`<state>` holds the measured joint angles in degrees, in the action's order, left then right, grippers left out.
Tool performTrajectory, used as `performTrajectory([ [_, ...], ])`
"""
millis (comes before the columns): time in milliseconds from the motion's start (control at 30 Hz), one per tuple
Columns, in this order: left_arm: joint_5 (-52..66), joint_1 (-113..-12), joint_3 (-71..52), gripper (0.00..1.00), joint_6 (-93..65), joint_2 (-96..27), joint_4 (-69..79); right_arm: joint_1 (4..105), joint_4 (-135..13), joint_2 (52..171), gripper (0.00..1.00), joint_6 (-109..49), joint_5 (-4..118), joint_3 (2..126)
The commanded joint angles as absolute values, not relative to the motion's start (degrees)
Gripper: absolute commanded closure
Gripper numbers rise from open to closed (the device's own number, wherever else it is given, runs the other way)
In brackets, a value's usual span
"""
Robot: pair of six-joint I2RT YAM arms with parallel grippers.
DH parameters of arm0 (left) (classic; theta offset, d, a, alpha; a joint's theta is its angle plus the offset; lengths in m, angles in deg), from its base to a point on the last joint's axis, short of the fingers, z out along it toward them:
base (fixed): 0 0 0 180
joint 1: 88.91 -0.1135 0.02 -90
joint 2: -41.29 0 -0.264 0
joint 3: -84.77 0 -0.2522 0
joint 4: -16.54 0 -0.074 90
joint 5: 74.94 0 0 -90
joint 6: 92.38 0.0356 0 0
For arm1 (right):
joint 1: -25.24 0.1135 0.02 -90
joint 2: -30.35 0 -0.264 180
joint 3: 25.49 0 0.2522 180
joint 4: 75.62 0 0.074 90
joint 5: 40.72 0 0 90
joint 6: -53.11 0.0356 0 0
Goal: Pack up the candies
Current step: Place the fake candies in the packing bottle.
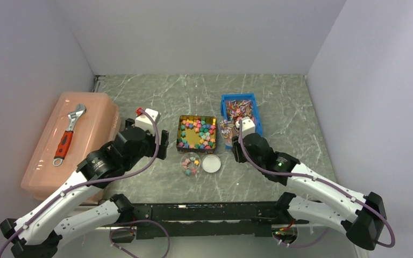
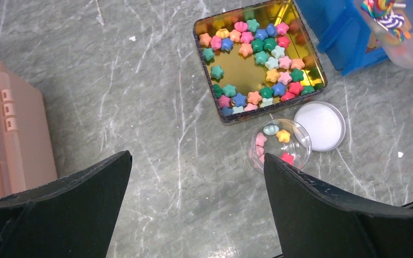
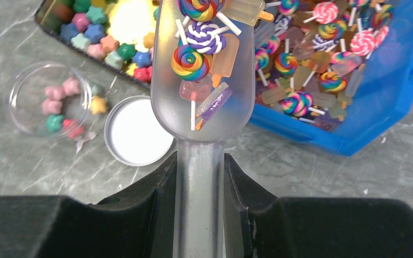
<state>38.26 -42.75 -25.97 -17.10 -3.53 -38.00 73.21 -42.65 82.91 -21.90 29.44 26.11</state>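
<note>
Starting at the far left: a salmon-coloured storage box (image 1: 43, 156) sits against the wall, and an adjustable wrench (image 1: 68, 134) with a red grip lies on its lid. My left arm is right beside it.

Next, my left gripper (image 2: 196, 158). The jaws are spread wide with nothing between them, only bare marble table (image 2: 140, 80) showing in the gap. From the wrist camera its right finger (image 2: 322, 215) overlaps the near edge of a small clear jar (image 3: 29, 78); I can't tell whether they touch.

Now the middle. The candies (image 2: 258, 45) are little stars in pink, blue, green, orange and yellow, most of them lying in an open square gold tin (image 2: 244, 76), crowded along its sides with bare gold in the centre. A handful more are in the clear jar, just in front of the tin. A round white lid (image 1: 211, 163) lies flat, just beside the jar on its right.

Over to my right gripper (image 3: 200, 161). It's clamped tight on the handle of a translucent scoop (image 3: 236, 102), whose bowl is loaded with swirl lollipops (image 3: 190, 62) and ice-pop sweets. On the wrist camera the bowl overlaps the tin's corner and the left edge of a blue bin (image 3: 387, 107), which is heaped with the same lollipop sweets.
</note>
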Motion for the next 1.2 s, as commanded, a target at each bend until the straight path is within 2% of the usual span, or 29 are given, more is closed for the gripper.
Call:
performTrajectory([
  [0, 41.2, -43.1, -24.1, 0.01, -17.7, -1.3, -39.4, 75.7, -41.5, 80.7, 1.00, -23.1, 32.8, 30.1],
  [367, 44.7, -43.1, -29.5, 0.01, -16.1, 4.6, -38.9, 81.7, -36.9, 81.1, 1.00, -24.5, 39.9, 33.2],
  [700, 44.7, -43.1, -31.1, 0.01, -16.6, 5.8, -39.2, 88.3, -33.6, 83.3, 1.00, -24.0, 41.3, 35.9],
  [1167, 44.4, -43.1, -31.4, 0.01, -16.7, 8.1, -39.1, 92.2, -29.5, 91.5, 1.00, -23.0, 45.6, 40.1],
])
